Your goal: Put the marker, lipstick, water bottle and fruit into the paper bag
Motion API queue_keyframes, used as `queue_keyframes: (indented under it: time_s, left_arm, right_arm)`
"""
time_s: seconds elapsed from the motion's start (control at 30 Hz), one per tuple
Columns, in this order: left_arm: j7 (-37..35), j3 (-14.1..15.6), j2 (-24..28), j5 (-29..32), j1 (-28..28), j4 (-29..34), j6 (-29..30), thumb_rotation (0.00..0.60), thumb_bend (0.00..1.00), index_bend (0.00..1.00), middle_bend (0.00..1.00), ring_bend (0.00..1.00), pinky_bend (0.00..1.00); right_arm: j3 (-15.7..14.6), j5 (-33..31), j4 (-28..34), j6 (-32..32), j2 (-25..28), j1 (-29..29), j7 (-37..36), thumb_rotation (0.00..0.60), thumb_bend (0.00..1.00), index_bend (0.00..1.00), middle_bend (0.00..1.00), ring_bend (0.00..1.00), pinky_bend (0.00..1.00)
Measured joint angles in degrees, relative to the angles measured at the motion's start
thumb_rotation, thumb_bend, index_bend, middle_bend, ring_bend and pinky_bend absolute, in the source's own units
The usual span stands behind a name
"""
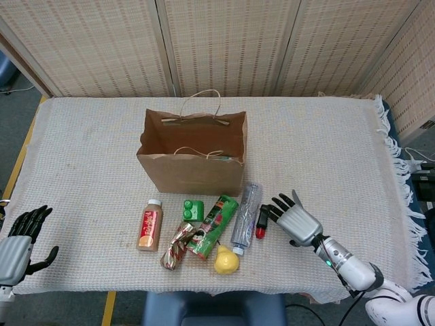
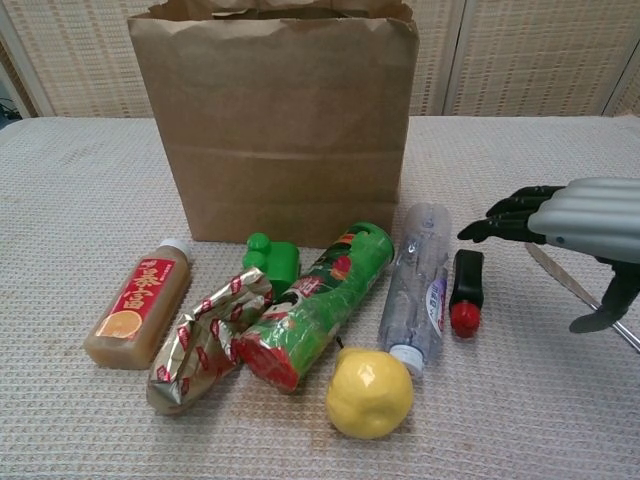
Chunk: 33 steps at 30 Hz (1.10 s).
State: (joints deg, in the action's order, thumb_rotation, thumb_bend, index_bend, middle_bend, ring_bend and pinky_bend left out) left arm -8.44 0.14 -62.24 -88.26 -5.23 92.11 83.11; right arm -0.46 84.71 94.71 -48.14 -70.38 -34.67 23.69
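Note:
The brown paper bag stands open at mid-table. In front of it lie a clear water bottle, a short black stick with a red end that may be the lipstick or the marker, and a yellow fruit. My right hand hovers low just right of the black stick, fingers spread and pointing at it, holding nothing. My left hand hovers open at the table's front left corner.
A green snack can, a foil wrapper, a small green item and an orange juice bottle lie left of the water bottle. A table knife lies under my right hand.

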Motion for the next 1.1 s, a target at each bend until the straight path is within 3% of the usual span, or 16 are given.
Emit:
queue_keyframes:
  time_s: [0.3,0.57,0.93,1.1]
  left_arm:
    - [-0.17,0.11,0.16,-0.05,-0.04,0.15,-0.12,0.6,0.37,0.0,0.0,0.0,0.04]
    - [-0.26,0.21,0.27,-0.06,-0.05,0.27,-0.22,0.6,0.37,0.0,0.0,0.0,0.04]
    - [-0.15,0.21,0.3,0.05,-0.14,0.34,-0.4,0.6,0.37,0.0,0.0,0.0,0.04]
    - [0.15,0.2,0.2,0.06,-0.14,0.38,-0.34,0.6,0.37,0.0,0.0,0.0,0.04]
  right_arm:
    - [0.67,-2.86,-3.53,1.66,-4.48,-1.64,2.66,0.6,0.02,0.0,0.11,0.02,0.05]
    - [-0.67,-3.17,-4.6,2.06,-5.3,-1.85,3.01,0.6,0.02,0.01,0.11,0.02,0.05]
    - [-4.44,1.36,3.63,-2.46,2.37,0.86,1.0,0.6,0.02,0.02,0.11,0.02,0.05]
    - [-5.11,4.66,6.28,-7.68,5.24,2.85,-2.26,0.6,0.02,0.09,0.11,0.06,0.09]
